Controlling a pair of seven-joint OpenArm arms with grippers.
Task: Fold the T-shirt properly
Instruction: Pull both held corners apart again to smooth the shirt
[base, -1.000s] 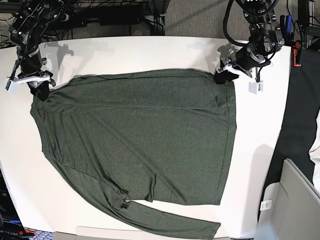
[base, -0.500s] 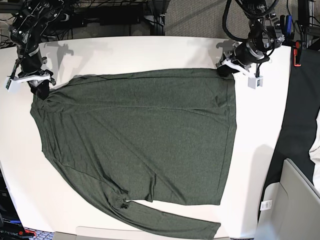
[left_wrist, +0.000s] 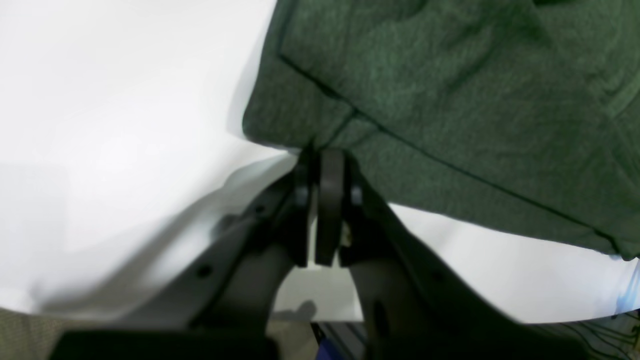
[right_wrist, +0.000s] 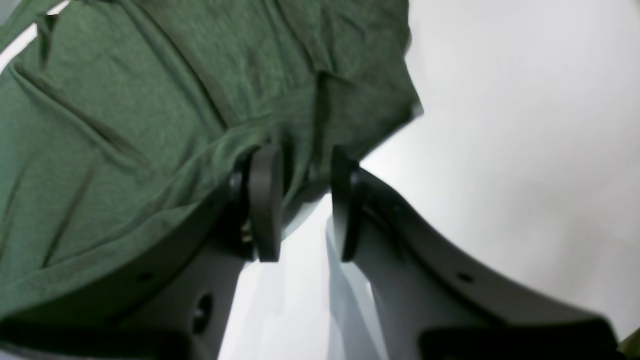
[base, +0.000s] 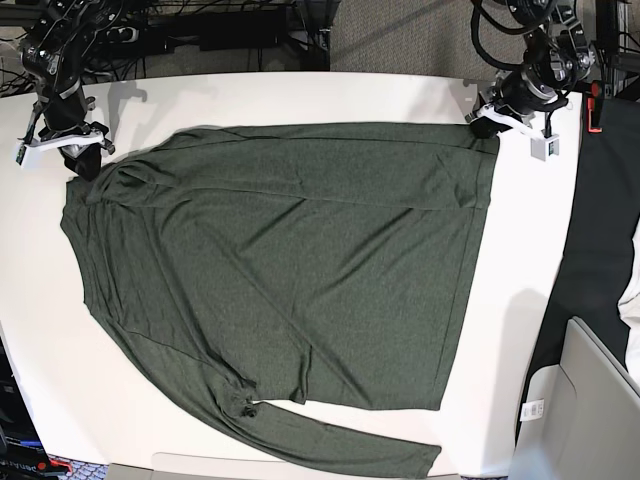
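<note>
Both arms have pulled the shirt's (base: 290, 270) top edge up the table (base: 300, 95); left gripper (left_wrist: 325, 160) pinches a corner and right gripper (right_wrist: 300, 165) is still open at the other.

Both arms are stretched out to the far side of the table in the base view. The left gripper (base: 487, 121) sits at about 1 o'clock, jaws pressed together on the T-shirt (base: 290, 270) hem corner; the left wrist view shows its pads (left_wrist: 330, 200) clamped tight. The right gripper (base: 80, 160) is at roughly 10 o'clock, with fabric running between its fingers (right_wrist: 265, 200). There's a gap between them, so it isn't a grip yet, though that view's blurry.
</note>
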